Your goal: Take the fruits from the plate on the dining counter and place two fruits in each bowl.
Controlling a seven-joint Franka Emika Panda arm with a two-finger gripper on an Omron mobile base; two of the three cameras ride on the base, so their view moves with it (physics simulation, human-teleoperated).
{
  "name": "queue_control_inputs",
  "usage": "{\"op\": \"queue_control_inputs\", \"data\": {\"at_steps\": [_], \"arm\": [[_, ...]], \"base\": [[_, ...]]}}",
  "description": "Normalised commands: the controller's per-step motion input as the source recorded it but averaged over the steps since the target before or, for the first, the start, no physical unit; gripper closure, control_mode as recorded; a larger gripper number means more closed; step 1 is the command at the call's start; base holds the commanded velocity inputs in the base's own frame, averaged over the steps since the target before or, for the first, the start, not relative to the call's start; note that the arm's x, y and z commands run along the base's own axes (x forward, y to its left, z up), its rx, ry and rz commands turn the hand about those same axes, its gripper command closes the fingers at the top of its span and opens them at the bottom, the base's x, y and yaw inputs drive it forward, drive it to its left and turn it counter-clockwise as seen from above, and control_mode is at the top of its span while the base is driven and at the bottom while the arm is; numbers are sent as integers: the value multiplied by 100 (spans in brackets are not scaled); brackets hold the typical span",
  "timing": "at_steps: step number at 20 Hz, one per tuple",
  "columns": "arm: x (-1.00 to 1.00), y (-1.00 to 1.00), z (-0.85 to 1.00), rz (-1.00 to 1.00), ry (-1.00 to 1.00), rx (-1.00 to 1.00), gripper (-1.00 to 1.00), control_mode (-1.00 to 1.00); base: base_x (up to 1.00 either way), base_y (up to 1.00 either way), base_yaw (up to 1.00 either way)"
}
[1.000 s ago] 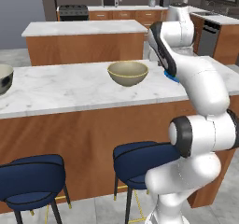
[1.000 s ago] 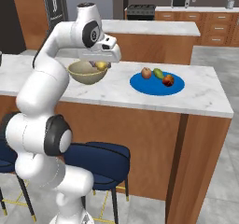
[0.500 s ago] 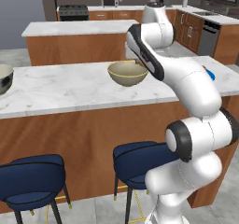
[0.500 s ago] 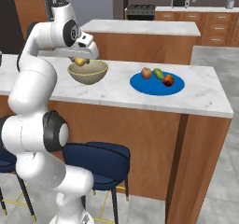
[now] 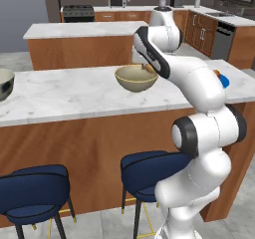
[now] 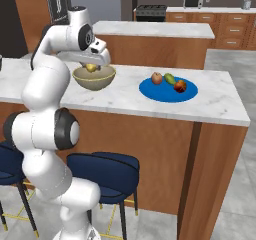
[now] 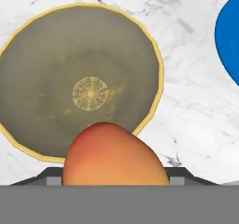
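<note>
Beige bowl [image 7: 56, 55] bare inside — blue plate [image 6: 150, 91] holds three fruits [image 6: 169, 79]

On your counter [image 6: 125, 96] the nearer bowl [image 6: 94, 77] sits left of the plate [image 6: 168, 90], well apart; three fruits [image 6: 170, 79] lie on the plate. Your gripper [image 6: 90, 67] hangs over that bowl with a fruit [image 7: 114, 155] in it. The other bowl [image 5: 4, 83] stands far left.

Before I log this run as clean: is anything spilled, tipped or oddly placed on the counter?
Nothing stands out. The beige bowl sits upright and empty, three fruits lie on the blue plate, and the claw holds one fruit above the bowl.
</note>
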Motion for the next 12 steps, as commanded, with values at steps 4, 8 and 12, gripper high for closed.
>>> {"op": "queue_control_inputs", "data": {"at_steps": [4, 8, 12], "arm": [[1, 3, -58, 0, 0, 0, 100, -100], [1, 12, -40, 0, 0, 0, 100, -100], [4, 20, -1, 0, -2, 0, 100, -100]], "base": [[0, 0, 0], [0, 0, 0], [0, 0, 0]]}}
